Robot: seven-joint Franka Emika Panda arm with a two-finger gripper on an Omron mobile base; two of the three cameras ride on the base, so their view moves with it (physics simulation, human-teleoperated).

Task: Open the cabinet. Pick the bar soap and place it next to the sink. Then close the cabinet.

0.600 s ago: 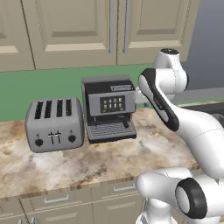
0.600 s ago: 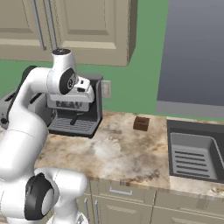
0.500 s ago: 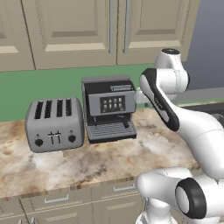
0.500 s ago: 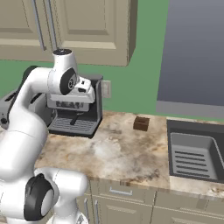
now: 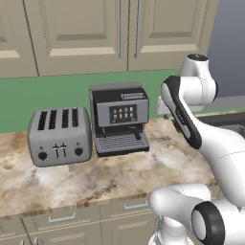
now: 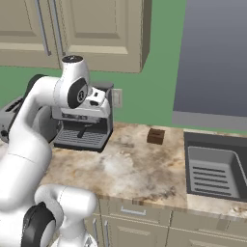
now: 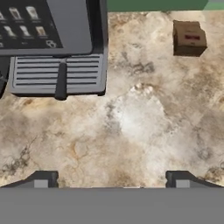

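Gripper point(image 7: 111, 178) spread wide, empty, above bare marble counter point(image 7: 140, 131).
Cabinet point(image 5: 129, 33) doors shut; coffee machine point(image 5: 119, 118) beside toaster point(image 5: 60, 136); brown block point(image 6: 156, 136) near sink point(image 6: 214, 171).

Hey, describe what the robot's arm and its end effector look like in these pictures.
The arm has glossy white rounded segments with dark joint rings and a black strip along one link. The end effector has two small dark finger tips with light grey pads. No cables are visible.
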